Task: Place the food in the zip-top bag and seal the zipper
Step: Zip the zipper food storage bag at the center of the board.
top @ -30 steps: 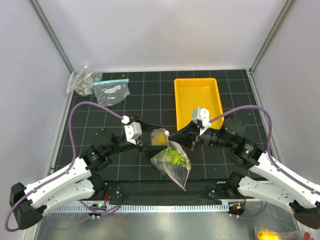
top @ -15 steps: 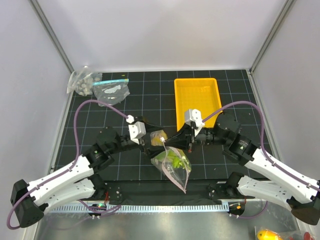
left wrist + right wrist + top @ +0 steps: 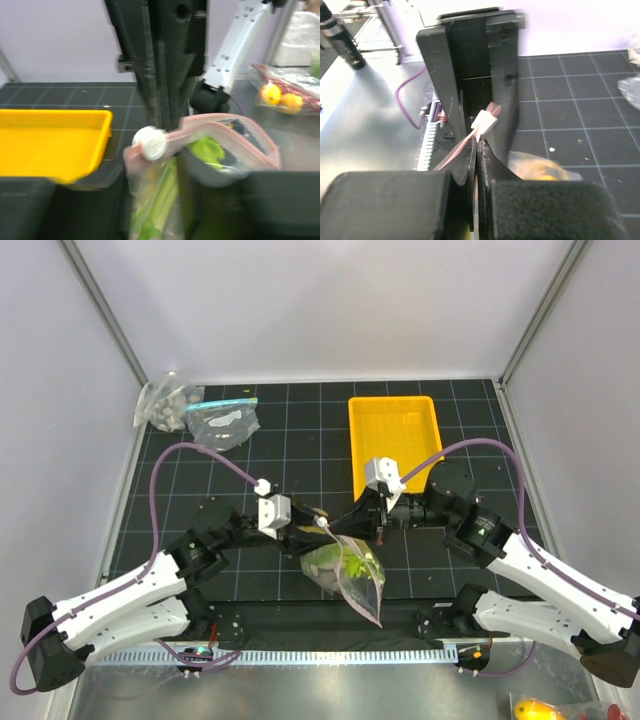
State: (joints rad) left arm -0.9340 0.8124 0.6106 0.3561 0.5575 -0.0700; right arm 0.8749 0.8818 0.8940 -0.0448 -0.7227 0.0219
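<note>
Both arms meet over the middle of the table (image 3: 250,450), near the front edge. The zip-top bag (image 3: 357,578) hangs in the air between them, mouth up, bottom corner sagging toward the table's front edge.

Right end effector (image 3: 337,527): fingers pressed together, pinching the pink zipper (image 3: 202,120) at one end of the bag's mouth. The strip runs straight into the seam between its fingers in the right wrist view.

Left end effector (image 3: 311,527): faces the right one, fingers on either side of the bag's top next to the white slider (image 3: 150,143). Fingers are part-way in. Can't tell if they actually squeeze the bag or just flank it.

The mouth is gaping on the left wrist side, with the zipper bowed open in a loop.

Food is inside the bag: the green leek (image 3: 159,200) stands lengthwise, with more leafy green near the top. The lemon (image 3: 541,174) shows yellow through the plastic. Grapes not clearly separable.

A yellow tray (image 3: 395,430) sits behind the arms, well apart from the bag. Two other clear bags (image 3: 200,415) lie at the far left corner.
</note>
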